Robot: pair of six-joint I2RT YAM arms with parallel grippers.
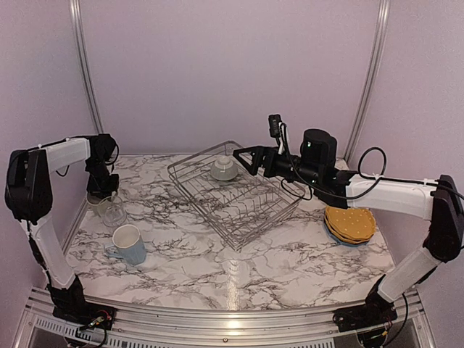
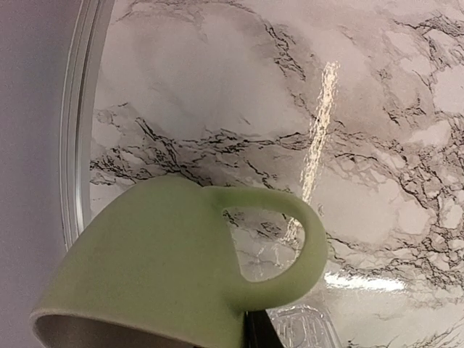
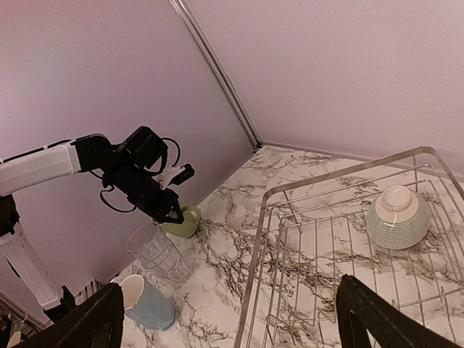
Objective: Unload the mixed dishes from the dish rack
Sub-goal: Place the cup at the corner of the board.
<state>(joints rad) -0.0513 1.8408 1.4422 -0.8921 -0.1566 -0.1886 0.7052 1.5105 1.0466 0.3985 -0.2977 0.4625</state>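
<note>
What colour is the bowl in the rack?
The bowl is pale green; clearest in the right wrist view.

No legible text, labels, brands or numbers on anything.

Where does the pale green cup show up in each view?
Top external: pale green cup at the far left edge, just behind the clear glass.
Left wrist: cup fills the lower left, handle to the right.
Right wrist: cup left of centre, beyond the glass.
Shared landmark: the clear glass beside it.
</note>
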